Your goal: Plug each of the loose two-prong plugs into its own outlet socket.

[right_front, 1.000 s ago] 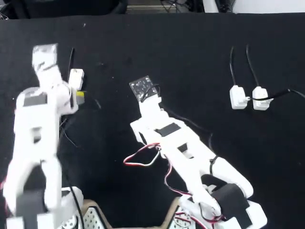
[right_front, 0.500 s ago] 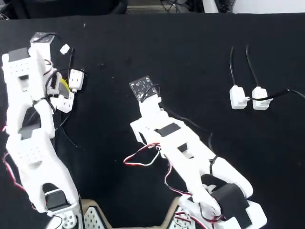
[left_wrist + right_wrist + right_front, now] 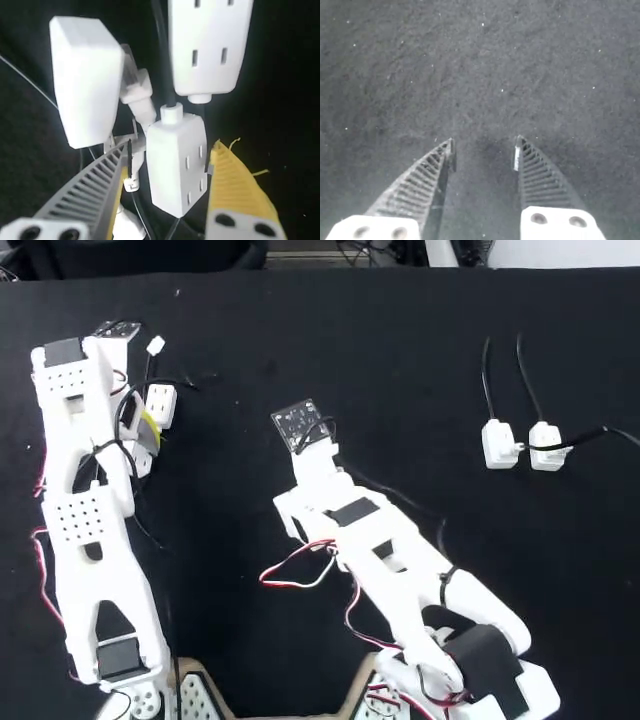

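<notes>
White outlet socket (image 3: 176, 167) on its cable (image 3: 161, 30) is seen between the spread fingers of the left tool (image 3: 172, 147), which is released and not clamped on it. A second socket (image 3: 210, 45) is placed just beyond the fingertips. The right tool (image 3: 484, 150) is held released above the black table (image 3: 480, 60).

At the table's far right, two white socket blocks lay side by side, an inner block (image 3: 497, 443) and an outer block (image 3: 545, 447), each trailing a black cord toward the far edge. At the far left, a small socket block (image 3: 177, 165) with paired slots lay end to end with a larger socket block (image 3: 210, 45). A white boxy block (image 3: 85, 80) lay just beside them.
</notes>
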